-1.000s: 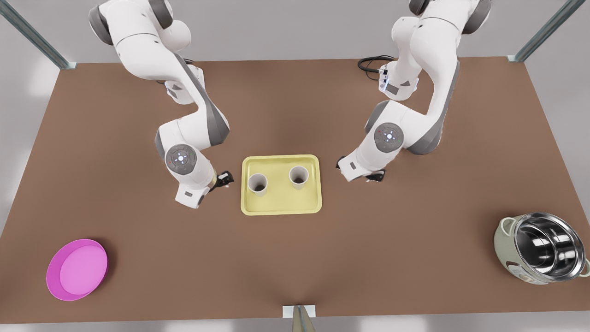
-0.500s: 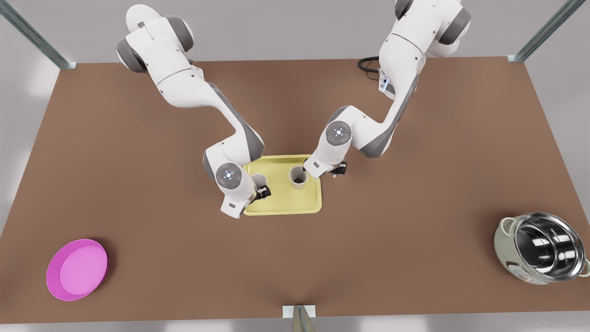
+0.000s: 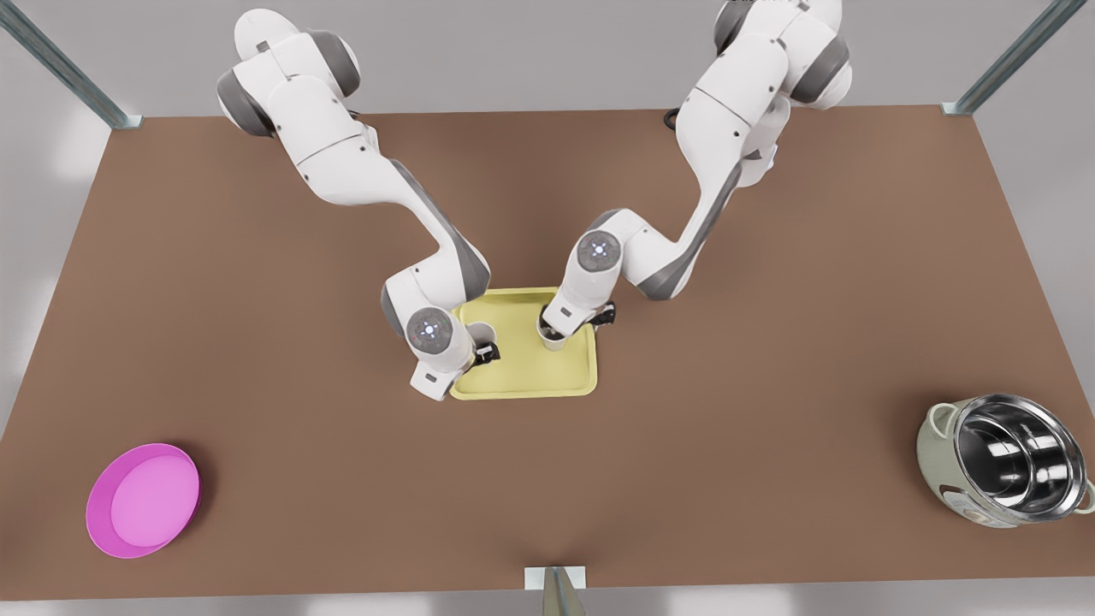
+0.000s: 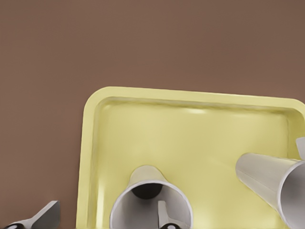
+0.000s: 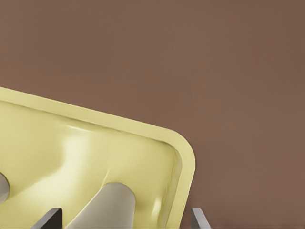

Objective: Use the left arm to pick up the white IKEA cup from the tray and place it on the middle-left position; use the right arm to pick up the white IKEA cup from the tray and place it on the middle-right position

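1. Pale yellow, the tray (image 3: 523, 376) lies at the middle of the brown bench (image 3: 257, 342), with both white arms bent down over it.
2. The left pincer (image 4: 102, 220) hangs low over the tray's end on the front view's left, its fingers (image 4: 45, 214) spread wide; one stands outside the nearer white cup (image 4: 151, 202), over the tray's rim, the other inside the cup's mouth, so the cup wall sits between them without being squeezed.
3. That cup (image 3: 481, 332) stands upright on the tray floor, directly beneath the left pincer, mostly covered by the wrist in the front view.
4. The right pincer (image 5: 126, 222) is down at the tray's other end, fingers (image 5: 50, 217) set well apart with the second white cup (image 5: 107, 205) rising between them; whether they touch its wall cannot be told.
5. This cup (image 3: 553, 340) also rests on the tray, under the right pincer, close to a rounded tray corner (image 5: 183, 152).
6. From the left pincer, the second cup (image 4: 271, 183) stands off to one side on the same tray.
7. Well away from both pincers, a magenta bowl (image 3: 144, 500) sits near the bench's front corner on the front view's left, and a steel-lined pot (image 3: 1005, 460) stands upright at the front view's right.
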Available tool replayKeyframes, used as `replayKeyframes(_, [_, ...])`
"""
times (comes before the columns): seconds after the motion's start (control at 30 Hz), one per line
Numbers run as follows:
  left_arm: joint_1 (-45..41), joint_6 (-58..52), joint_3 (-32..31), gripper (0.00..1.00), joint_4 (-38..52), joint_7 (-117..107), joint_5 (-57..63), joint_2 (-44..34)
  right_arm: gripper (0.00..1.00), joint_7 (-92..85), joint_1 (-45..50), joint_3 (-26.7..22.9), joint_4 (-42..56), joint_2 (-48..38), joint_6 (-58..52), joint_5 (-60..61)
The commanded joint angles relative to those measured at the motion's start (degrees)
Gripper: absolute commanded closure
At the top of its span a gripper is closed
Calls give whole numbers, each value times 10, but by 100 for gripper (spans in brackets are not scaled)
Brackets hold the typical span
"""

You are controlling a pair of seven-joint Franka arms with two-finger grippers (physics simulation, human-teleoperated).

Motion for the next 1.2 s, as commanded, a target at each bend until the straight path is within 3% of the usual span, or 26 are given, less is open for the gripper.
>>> replayKeyframes(0.0, [-3,14,0,0,0,-115,7,9,0,19,0,0,-3,-1,-2,1])
replayKeyframes(0.17, [-12,30,0,0,1,-131,32,33,0,20,1,1,-8,-29,-36,1])
replayKeyframes(0.23, [-12,30,0,8,2,-133,34,35,0,3,-2,1,-49,-55,-36,2])
replayKeyframes(0.27, [-12,30,0,23,4,-139,35,35,0,1,-2,1,-56,-59,-35,2])
replayKeyframes(0.3, [-12,30,0,47,6,-140,34,34,0,1,-2,1,-62,-60,-34,2])
replayKeyframes(0.37, [-11,30,1,66,7,-140,34,34,0,-2,0,1,-95,-76,-26,2])
replayKeyframes(0.47, [-11,30,1,84,11,-153,33,34,0,-2,1,10,-98,-69,-12,2])
replayKeyframes(0.67, [-1,15,3,90,12,-146,34,10,0,-2,2,13,-113,-52,25,2])
replayKeyframes(0.73, [52,-56,5,90,59,-84,35,-4,0,-2,1,17,-113,-48,31,2])
replayKeyframes(0.77, [89,-74,5,90,59,-29,34,-19,11,-2,2,17,-113,-44,31,4])
replayKeyframes(0.83, [170,-89,8,90,58,98,36,-22,44,-2,3,17,-113,-44,30,4])
replayKeyframes(0.87, [216,-83,15,90,50,190,35,-21,55,-2,3,18,-114,-44,29,3])
replayKeyframes(0.97, [296,-11,15,90,47,325,34,-1,71,-2,10,18,-117,-48,28,2])
replayKeyframes(1.07, [303,39,17,90,50,342,36,23,82,-1,10,18,-123,-59,26,2])
replayKeyframes(1.17, [303,61,18,90,52,340,58,35,83,-1,9,18,-123,-59,25,2])
